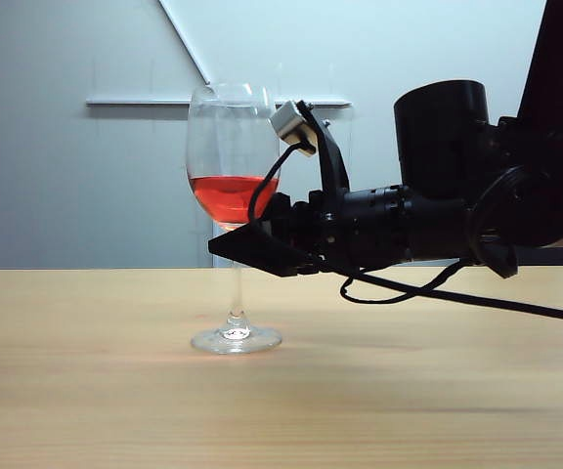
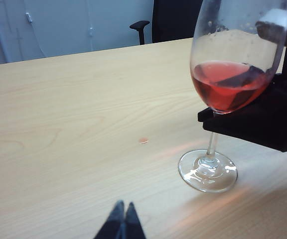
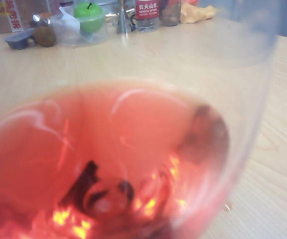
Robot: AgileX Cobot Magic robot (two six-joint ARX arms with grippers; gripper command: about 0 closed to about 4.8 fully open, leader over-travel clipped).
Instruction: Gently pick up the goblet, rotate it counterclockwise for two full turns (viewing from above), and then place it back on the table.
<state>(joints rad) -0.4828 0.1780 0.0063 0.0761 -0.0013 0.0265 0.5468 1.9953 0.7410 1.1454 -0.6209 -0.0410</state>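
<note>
My right pincer is around the top of the stem, just under the bowl; whether it pinches yet I cannot tell. My left pincer is pressed together, well apart. The goblet stands mid-table. It looks thin, breakable, slippery, with red drink inside.

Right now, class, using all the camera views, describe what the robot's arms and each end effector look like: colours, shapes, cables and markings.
The right arm is matte black, built of thick cylindrical segments, with a small green light near its far end. A black cable loops under it; a grey wrist camera sits on a black bracket. The right end effector has black wedge-shaped fingers. Of the left end effector, only two dark pointed fingertips show, pressed together.
</note>
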